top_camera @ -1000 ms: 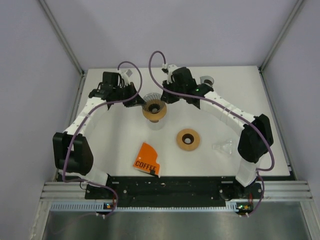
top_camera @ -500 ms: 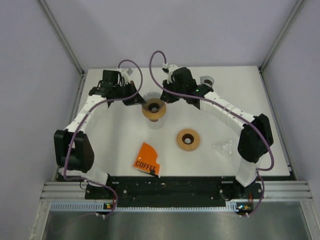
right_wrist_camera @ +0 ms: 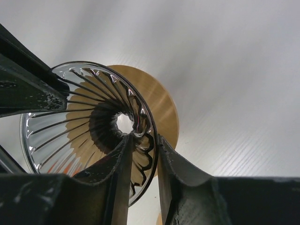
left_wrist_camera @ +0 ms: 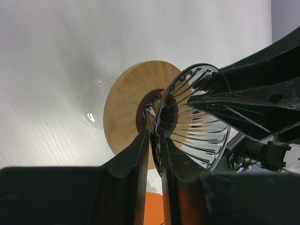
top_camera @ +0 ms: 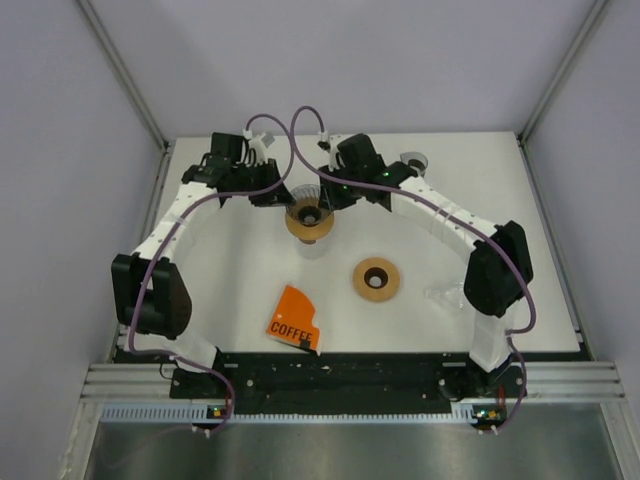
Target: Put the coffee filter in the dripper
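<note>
Glass rim of the dripper (left_wrist_camera: 187, 133) is seen between the narrow fingers of the left gripper (left_wrist_camera: 155, 136) and right gripper (right_wrist_camera: 144, 140); a squeeze cannot be told.

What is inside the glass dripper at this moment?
No filter shows inside the glass dripper: only its ribbed wall, the bottom hole, and one finger each of the left end effector and right end effector. The wooden collar hides what is beneath.
</note>
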`<state>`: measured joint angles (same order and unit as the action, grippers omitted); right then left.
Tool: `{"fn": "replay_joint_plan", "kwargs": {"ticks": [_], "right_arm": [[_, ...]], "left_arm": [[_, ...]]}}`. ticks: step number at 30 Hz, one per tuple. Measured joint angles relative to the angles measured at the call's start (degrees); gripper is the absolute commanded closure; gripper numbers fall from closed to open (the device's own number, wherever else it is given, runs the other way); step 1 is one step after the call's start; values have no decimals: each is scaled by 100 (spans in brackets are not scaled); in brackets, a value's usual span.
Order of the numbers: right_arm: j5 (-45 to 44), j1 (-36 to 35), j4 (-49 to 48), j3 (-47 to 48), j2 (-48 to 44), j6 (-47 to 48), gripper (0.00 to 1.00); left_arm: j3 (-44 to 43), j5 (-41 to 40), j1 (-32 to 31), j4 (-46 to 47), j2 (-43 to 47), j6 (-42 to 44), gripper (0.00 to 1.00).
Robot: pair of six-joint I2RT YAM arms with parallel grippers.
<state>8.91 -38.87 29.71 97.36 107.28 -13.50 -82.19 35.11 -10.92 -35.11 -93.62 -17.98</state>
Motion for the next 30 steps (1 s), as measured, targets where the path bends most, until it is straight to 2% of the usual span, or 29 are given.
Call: {"fn": "replay_joint_plan", "kwargs": {"ticks": [8,18,23,30], "right_arm": [[17,0,437,245,168,138,64],[-142,0,1025,782,273,361,43],[-219,0,1222,1080,278,490,36],[-389,0,1316,1174,55,651,27]], "left_arm": [[-223,-26,26,-186,-66,146,70],[-313,-50,151,-323,-153,170,55],[-442,-52,188,-391,-155,199,46],[-551,-74,354,-417,-85,339,41]]}}
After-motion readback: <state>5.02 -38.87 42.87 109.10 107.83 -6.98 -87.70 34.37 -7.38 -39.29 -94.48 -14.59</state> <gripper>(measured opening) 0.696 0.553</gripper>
